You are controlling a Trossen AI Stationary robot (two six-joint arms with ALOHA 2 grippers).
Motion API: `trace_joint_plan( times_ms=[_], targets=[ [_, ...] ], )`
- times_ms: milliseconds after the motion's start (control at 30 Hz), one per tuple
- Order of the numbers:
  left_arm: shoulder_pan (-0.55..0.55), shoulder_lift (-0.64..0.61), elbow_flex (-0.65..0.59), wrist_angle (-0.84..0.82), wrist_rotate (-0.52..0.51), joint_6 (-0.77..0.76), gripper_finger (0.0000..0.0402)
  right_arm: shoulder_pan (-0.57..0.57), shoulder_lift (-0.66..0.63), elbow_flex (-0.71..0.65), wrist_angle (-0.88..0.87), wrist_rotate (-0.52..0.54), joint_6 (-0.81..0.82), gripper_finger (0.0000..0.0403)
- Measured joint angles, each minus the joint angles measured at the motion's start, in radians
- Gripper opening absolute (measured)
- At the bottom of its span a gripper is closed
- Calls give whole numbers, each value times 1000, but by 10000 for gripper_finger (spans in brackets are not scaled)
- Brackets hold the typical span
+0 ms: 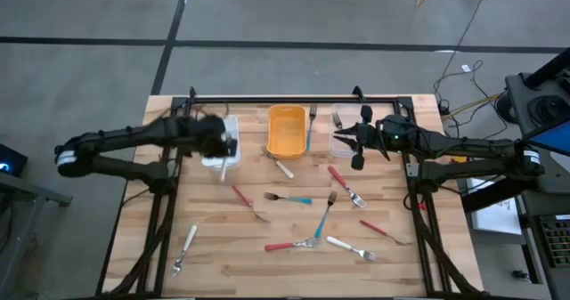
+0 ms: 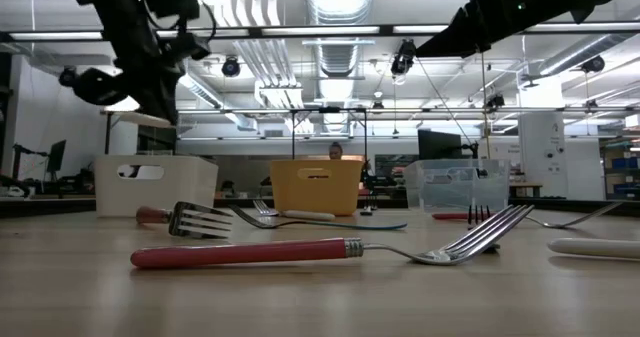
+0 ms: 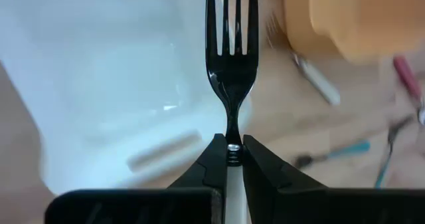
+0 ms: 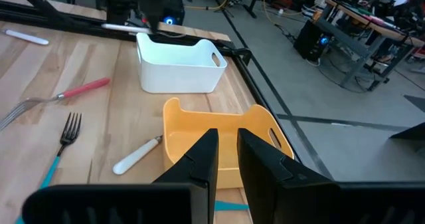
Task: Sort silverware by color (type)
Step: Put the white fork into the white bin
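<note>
So left gripper point(image 3: 230, 151) hangs above white bin point(image 1: 228, 133), fingers pinched tight on white-handled fork point(image 3: 230, 58), tines poking forward. Right gripper point(image 1: 358, 145) parked near clear bin point(image 1: 343, 126), holding nothing, fingers nearly together. Rest of silverware point(image 1: 321, 220) scattered over table point(image 1: 214, 255); orange bin point(image 1: 287, 129) between other bins.

Three bins point(image 1: 287, 129), two arms point(image 1: 125, 144), roughly twelve utensils point(image 1: 289, 198)

The high view looks straight down on the whole tabletop point(image 1: 214, 247), the low view looks level across it from its surface, each wrist view looks closely past its own gripper, and all share the orange bin point(image 1: 287, 131).
</note>
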Motion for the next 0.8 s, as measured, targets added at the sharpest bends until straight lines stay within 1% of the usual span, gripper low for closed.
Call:
trace_joint_plan(
  times_ms=[133,233,300,400,633,800],
  targets=[
    [176,22,0,25,53,126,10,0,0,0,-1,0,-2,47],
    [263,38,0,26,73,191,10,0,0,0,-2,0,-2,47],
    [298,51,0,27,73,223,10,0,0,0,-2,0,-2,47],
    [324,73,0,27,72,252,10,0,0,0,-2,0,-10,47],
    [323,137,0,29,62,268,10,0,0,0,-5,0,-12,47],
    [323,161,0,29,16,272,10,0,0,0,-6,0,-12,47]
  ],
)
